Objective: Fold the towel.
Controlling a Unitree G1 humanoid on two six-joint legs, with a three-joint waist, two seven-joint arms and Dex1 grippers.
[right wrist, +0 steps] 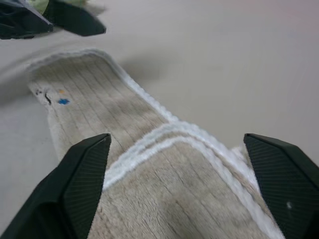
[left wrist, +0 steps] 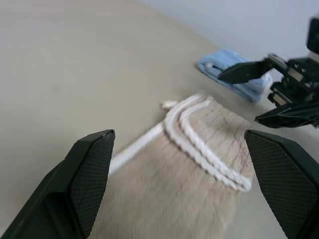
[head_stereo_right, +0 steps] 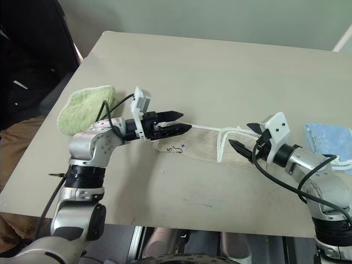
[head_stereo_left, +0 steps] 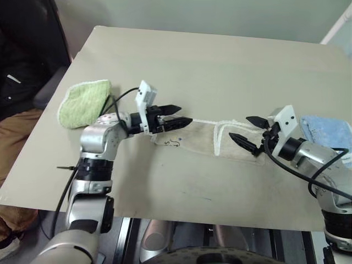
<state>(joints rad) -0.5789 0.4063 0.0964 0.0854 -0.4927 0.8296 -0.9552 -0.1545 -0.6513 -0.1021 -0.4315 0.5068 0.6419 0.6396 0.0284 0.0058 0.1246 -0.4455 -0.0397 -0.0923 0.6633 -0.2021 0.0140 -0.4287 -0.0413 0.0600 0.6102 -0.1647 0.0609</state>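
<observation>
The beige towel [head_stereo_left: 206, 140] with white corded edging lies as a narrow folded strip across the middle of the table, a fold edge showing near its right end [right wrist: 164, 139]. My left gripper [head_stereo_left: 175, 116] hovers open just above the strip's left end, nothing between its fingers [left wrist: 84, 174]. Over the right end, my right gripper [head_stereo_left: 247, 131] also stands open and empty, its fingers [right wrist: 84, 169] spread wide over the cloth.
A light green cloth [head_stereo_left: 82, 102] lies at the table's left edge. A light blue cloth [head_stereo_left: 324, 132] sits at the right edge behind my right arm. The tan table [head_stereo_left: 220, 60] stretches away beyond the towel. A seated person [head_stereo_left: 16, 82] is at the far left.
</observation>
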